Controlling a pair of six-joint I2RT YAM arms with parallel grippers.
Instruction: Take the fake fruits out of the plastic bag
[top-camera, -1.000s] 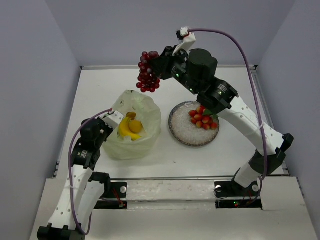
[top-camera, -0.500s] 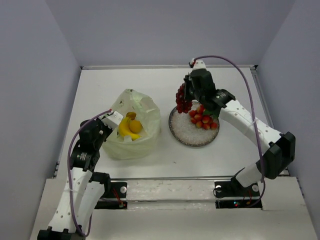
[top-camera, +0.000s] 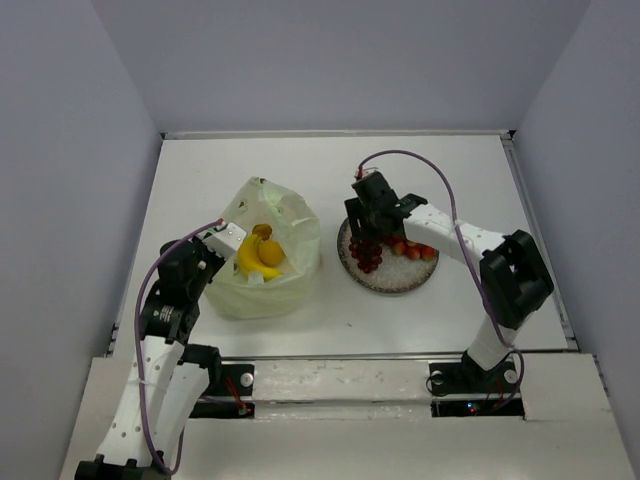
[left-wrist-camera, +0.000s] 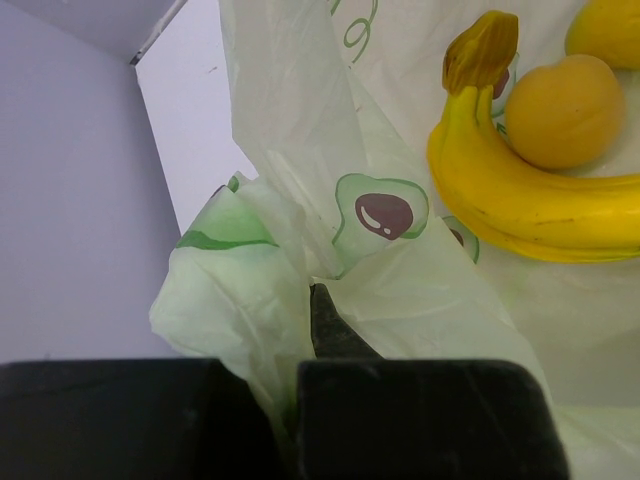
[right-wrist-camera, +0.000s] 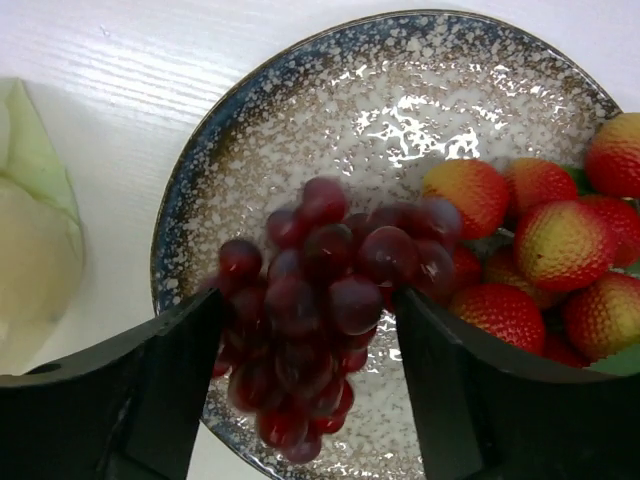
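Fruits sit in two places. On the plate (top-camera: 388, 291), the grape bunch (right-wrist-camera: 330, 240) lies toward its left side, beside the red berry bunch (right-wrist-camera: 560, 250), and the right fingers (right-wrist-camera: 160, 400) stand spread wide on either side of the grapes. Left of the plate on the worktop (top-camera: 200, 170), the plastic bag (top-camera: 285, 215) holds the bananas (left-wrist-camera: 530, 200) and a round orange fruit (left-wrist-camera: 565, 95). The left fingers (left-wrist-camera: 420, 420) are pinched shut on the bag's edge.

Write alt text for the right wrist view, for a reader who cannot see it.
A dark grape bunch rests on a speckled plate between the open fingers of the right end effector, beside a red berry bunch. A corner of the pale plastic bag shows at left.
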